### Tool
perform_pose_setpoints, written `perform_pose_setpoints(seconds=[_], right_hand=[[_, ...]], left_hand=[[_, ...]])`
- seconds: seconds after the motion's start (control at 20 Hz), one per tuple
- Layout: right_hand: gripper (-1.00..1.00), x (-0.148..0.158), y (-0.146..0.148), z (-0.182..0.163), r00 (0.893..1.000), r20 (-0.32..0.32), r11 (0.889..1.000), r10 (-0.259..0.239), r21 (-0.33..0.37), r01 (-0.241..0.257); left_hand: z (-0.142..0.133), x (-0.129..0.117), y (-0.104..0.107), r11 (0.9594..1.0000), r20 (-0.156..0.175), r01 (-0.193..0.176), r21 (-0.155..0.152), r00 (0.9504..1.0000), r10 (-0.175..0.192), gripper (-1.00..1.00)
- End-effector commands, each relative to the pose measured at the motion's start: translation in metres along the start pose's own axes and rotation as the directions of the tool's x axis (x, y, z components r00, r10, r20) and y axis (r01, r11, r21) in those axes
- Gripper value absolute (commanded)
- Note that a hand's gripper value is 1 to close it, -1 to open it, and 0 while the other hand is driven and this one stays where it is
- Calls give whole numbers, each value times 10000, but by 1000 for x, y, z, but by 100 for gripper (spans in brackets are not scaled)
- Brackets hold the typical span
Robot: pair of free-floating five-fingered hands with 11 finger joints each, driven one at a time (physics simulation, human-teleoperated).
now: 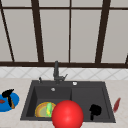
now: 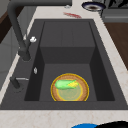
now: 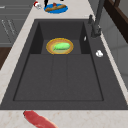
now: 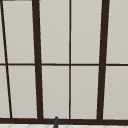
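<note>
The left hand (image 1: 8, 94) hovered over the blue plate (image 1: 15, 101) at nine o'clock, the right hand (image 1: 95, 110) over the sink (image 1: 105, 100) at four; fingers' state unclear.

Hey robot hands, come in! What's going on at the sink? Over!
Left hand over the blue plate on the left counter. Right hand over the sink's right drainboard, fingers curled, holding nothing. Big red ball up front.
</note>
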Motion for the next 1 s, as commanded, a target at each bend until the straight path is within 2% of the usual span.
perform_pose_setpoints(seconds=[0.0, 0.05, 0.1, 0.15, 0.2, 0.25, 0.55, 0.65, 0.75, 0.85, 0.95], right_hand=[[0, 0, 0, 0, 10000, 0, 10000, 0, 0, 0], [0, 0, 0, 0, 10000, 0, 10000, 0, 0, 0], [0, 0, 0, 0, 10000, 0, 10000, 0, 0, 0], [0, 0, 0, 0, 10000, 0, 10000, 0, 0, 0], [0, 0, 0, 0, 10000, 0, 10000, 0, 0, 0], [0, 0, 0, 0, 10000, 0, 10000, 0, 0, 0], [0, 0, 0, 0, 10000, 0, 10000, 0, 0, 0], [0, 0, 0, 0, 10000, 0, 10000, 0, 0, 0], [0, 0, 0, 0, 10000, 0, 10000, 0, 0, 0], [0, 0, 0, 0, 10000, 0, 10000, 0, 0, 0], [0, 0, 0, 0, 10000, 0, 10000, 0, 0, 0]], left_hand=[[4, -1, 2, 10000, 183, -44, -78, 9998, 45, -100], [9, -2, 2, 9998, 377, 69, -198, 9993, -62, -100], [16, 1, -4, 9987, 529, 490, -158, 9974, -481, -100], [26, 3, -8, 9978, 721, 661, -63, 9952, -655, -100], [16, -1, -7, 9979, 1118, 512, -393, 9926, -465, -100], [13, -3, -9, 9982, 1248, 336, -487, 9918, -273, -100], [19, -15, -24, 9976, 1333, 105, -682, 9911, -13, -100], [19, -24, -28, 9976, 1246, -39, -690, 9921, 125, -100], [22, -34, -42, 9967, 1220, -273, -770, 9919, 366, -100], [23, -39, -50, 9945, 1278, -574, -873, 9894, 683, -100], [22, -43, -40, 9972, 1880, -521, -529, 9803, 612, -100]])
